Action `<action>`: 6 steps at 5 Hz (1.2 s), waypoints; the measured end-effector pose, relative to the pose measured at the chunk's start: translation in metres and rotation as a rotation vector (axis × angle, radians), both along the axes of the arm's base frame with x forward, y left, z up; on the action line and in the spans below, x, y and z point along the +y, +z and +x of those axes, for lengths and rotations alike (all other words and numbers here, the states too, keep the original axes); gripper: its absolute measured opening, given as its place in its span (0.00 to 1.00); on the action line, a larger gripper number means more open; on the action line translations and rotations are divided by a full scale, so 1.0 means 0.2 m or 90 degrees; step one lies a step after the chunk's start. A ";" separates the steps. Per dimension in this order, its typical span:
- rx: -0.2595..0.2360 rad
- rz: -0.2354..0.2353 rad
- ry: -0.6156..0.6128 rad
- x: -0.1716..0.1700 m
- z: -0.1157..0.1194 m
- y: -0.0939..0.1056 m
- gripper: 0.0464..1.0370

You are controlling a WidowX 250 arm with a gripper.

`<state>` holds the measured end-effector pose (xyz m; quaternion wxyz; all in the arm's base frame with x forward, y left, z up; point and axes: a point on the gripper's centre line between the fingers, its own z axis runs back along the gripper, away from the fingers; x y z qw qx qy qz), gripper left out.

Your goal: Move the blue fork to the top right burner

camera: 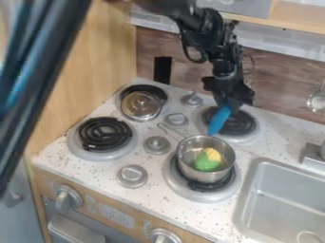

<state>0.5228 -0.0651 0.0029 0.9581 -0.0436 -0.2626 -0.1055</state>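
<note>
The black gripper hangs over the top right burner, at the back of the stove. Directly below it is the blue fork, slanting down to the lower left with its lower end over the left part of that burner. The fork's upper end meets the gripper, where dark parts hide it. I cannot make out how the fingers stand, or whether the fork rests on the coils.
A metal pot with a green and yellow toy stands on the front right burner. A metal lid lies on the back left burner. Several knobs stand between burners; the sink is at the right.
</note>
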 end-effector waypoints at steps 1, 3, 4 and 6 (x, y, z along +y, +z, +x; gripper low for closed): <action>0.044 -0.003 -0.003 -0.01 0.02 -0.11 0.28; 0.070 -0.007 -0.001 -0.02 0.04 -0.16 0.32; 0.071 0.012 0.008 0.01 0.02 -0.20 0.63; 0.001 0.047 0.024 0.04 -0.10 0.09 0.98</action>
